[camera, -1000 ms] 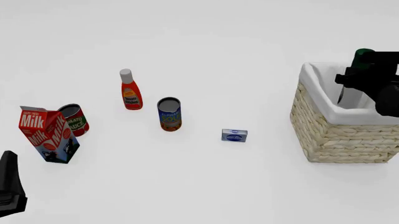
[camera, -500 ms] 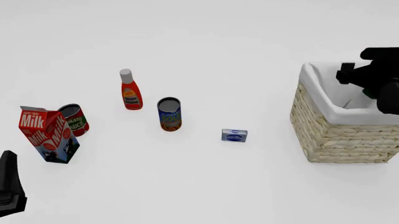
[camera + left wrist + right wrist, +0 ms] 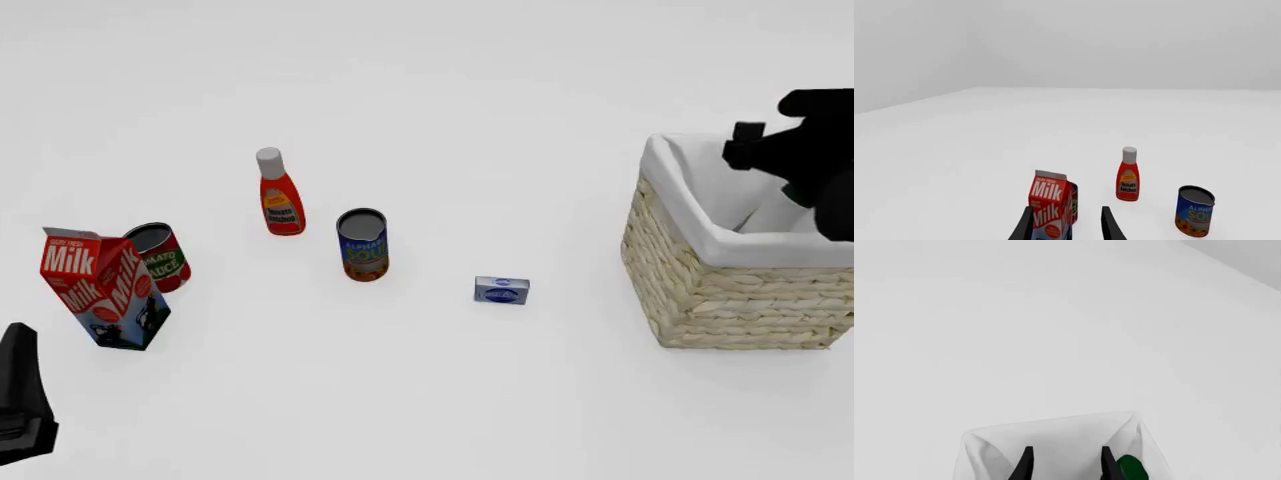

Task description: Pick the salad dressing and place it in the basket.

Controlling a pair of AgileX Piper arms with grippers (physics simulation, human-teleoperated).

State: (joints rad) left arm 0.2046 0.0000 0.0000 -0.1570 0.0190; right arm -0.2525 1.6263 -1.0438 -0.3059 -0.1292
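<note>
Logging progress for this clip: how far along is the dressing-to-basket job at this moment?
Done, by the look of it: the salad dressing sits inside the basket, its green cap showing beside the right tool, whose fingers are apart with nothing between them. In hand: nothing; the right tool hangs above the basket. Left: only pulling that arm away. The left tool is open near the milk carton.

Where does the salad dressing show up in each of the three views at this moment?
Front view: a pale sliver of the salad dressing and part of its dark green cap show inside the basket, beside the right gripper.
Right wrist view: its dark green cap shows at the picture's bottom edge, inside the basket's white lining.
Left wrist view: not in it.
Shared landmark: the basket's white cloth lining, in the front and right wrist views.
</note>
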